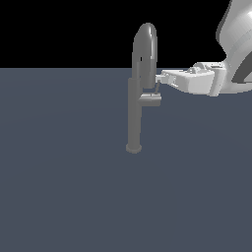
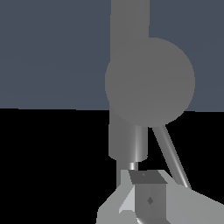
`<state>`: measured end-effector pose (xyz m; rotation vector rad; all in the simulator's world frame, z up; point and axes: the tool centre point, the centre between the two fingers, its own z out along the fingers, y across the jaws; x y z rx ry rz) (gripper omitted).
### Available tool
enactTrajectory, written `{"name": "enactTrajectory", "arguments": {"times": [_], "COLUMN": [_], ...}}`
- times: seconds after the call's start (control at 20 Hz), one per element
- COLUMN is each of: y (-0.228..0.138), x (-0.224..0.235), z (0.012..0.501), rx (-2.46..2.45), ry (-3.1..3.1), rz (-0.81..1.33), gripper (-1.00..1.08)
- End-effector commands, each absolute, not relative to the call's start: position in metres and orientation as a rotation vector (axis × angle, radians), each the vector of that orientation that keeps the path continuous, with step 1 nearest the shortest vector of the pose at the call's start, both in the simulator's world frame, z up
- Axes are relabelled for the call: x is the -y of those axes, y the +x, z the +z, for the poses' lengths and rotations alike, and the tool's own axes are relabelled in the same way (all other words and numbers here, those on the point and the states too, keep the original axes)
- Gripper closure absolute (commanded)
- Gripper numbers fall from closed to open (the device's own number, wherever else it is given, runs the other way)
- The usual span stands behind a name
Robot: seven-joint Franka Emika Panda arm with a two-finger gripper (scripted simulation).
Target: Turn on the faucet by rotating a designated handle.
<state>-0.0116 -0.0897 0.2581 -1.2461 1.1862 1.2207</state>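
Observation:
The faucet (image 1: pixel 134 118) is a slim grey column on a small round base, with a high arched spout (image 1: pixel 145 47) on top. Its handle (image 1: pixel 150 100) is a short grey bar sticking out from mid-height toward the exterior view's right. My white gripper (image 1: pixel 158 79) reaches in horizontally from that side, its tip just above the handle and close beside the spout's downturned end. A thin grey rod (image 1: pixel 156 88) runs between the handle and the fingertips. In the wrist view the handle (image 2: pixel 149 81) shows end-on as a round disc, and the fingers (image 2: pixel 148 192) sit together, looking shut on nothing.
A flat dark blue-grey floor (image 1: pixel 59 187) spreads around the faucet, with black background above it. My white arm (image 1: pixel 236 44) comes in from the exterior view's upper right.

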Motion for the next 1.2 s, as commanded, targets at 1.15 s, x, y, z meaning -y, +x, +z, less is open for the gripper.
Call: {"name": "enactTrajectory", "arguments": {"times": [1.15], "y": [-0.060], "x": [0.091], "z": [0.233], "rx": [-1.163], "ry": [-1.265], "rz": [1.209], "gripper": [1.08]}}
